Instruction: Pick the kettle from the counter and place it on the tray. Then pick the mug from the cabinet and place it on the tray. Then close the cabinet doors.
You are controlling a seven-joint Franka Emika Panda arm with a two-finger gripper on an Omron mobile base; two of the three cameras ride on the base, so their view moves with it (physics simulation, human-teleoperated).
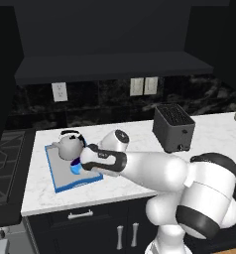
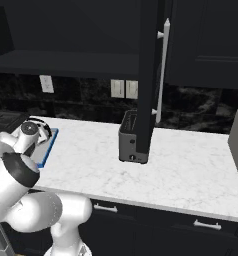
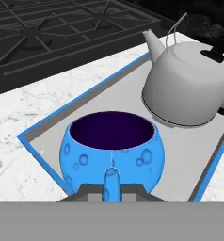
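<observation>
The end effector [image 3: 112, 192], pinched narrow on the handle of the blue mug [image 3: 112, 149], holds it low over the near end of the blue-rimmed tray [image 3: 109, 96] at the worktop's left; the grey kettle [image 3: 187, 87] sits just beyond, upright.

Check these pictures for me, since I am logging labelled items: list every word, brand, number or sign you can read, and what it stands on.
None: no readable text in any view.
Bright-blue mug: only bubble spots, no writing.
Rounded light-grey kettle: plain.
Blue-rimmed grey tray: plain.
Boxy dark-grey toaster: small front controls, too small to read.
White wall outlets: unmarked.
</observation>
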